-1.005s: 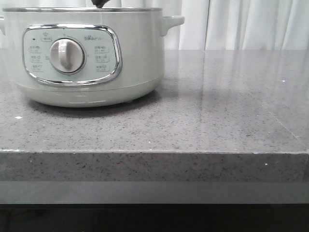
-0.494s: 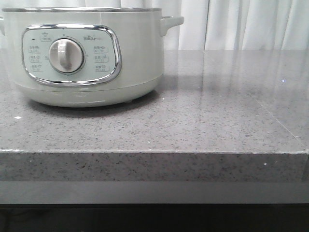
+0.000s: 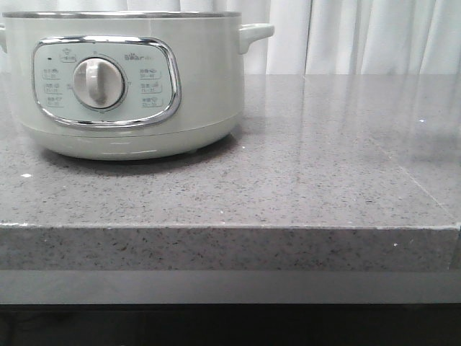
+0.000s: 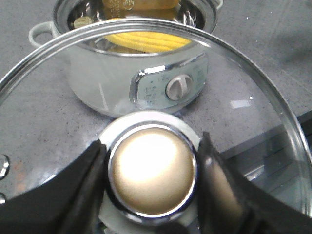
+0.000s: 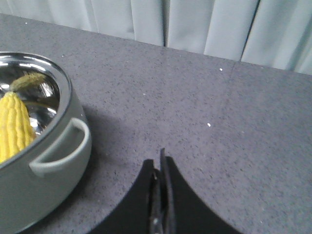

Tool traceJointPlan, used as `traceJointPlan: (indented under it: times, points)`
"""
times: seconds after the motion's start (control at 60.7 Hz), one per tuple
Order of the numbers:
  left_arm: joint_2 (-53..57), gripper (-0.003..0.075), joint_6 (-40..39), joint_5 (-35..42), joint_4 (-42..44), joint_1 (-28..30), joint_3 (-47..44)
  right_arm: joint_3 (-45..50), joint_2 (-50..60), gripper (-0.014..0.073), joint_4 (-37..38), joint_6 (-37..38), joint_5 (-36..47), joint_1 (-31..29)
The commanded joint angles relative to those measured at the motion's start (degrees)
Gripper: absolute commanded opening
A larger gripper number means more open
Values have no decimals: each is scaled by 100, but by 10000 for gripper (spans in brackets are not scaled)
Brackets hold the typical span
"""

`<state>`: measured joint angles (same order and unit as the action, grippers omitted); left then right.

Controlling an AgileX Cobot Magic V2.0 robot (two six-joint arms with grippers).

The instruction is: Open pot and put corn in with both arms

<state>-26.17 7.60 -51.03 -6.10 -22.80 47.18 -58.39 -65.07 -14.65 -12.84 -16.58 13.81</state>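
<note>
The pale grey-green pot (image 3: 130, 86) stands at the back left of the grey counter, lid off. In the left wrist view the pot (image 4: 122, 83) lies beyond the glass lid (image 4: 253, 92). The yellow corn (image 4: 146, 41) lies inside the pot; it also shows in the right wrist view (image 5: 14, 126). My left gripper (image 4: 152, 178) is shut on the lid's round brass-coloured knob (image 4: 152, 174) and holds the lid in the air above the counter. My right gripper (image 5: 158, 163) is shut and empty, above the counter beside the pot's side handle (image 5: 63, 146).
The grey speckled counter (image 3: 302, 180) runs to a front edge (image 3: 230, 229). White curtains (image 3: 360, 36) hang behind it. Neither arm shows in the front view.
A dark gripper tip seen above the pot's rim two seconds ago has left the front view. The pot has not moved.
</note>
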Motion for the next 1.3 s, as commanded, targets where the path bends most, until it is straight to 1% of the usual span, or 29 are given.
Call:
traceJointPlan:
  times: [0.0,0.132,0.247,0.412,0.577,0.807,0.956,1.071,1.285]
  points:
    - [-426,60,-41,1025,-125,-41,511,675,869,-69,41,-54,793,-55]
    - [-1199,60,-18,1025,-125,-41,1133,1888,2012,-69,41,-54,1265,-50]
    - [-1970,60,-18,1005,-125,-41,1701,2674,2947,-69,41,-54,1356,-50]
    - [-3044,60,-18,977,-169,-41,2640,3389,4139,-69,41,-54,1214,-50]
    - [-4204,60,-18,823,-169,-41,3650,3735,4924,-69,41,-54,1012,-50]
    - [-5725,60,-18,297,-169,-41,5175,3834,5079,-69,41,-54,1040,-50]
    - [-6411,60,-18,-85,-169,-41,5987,3834,5079,-69,41,-54,1079,-50]
    - [-6740,60,-18,-249,-169,-41,6313,3834,5079,-69,41,-54,1133,-50]
    - [-6849,60,-67,-501,-169,-41,6331,3834,5079,-69,41,-54,1158,-50]
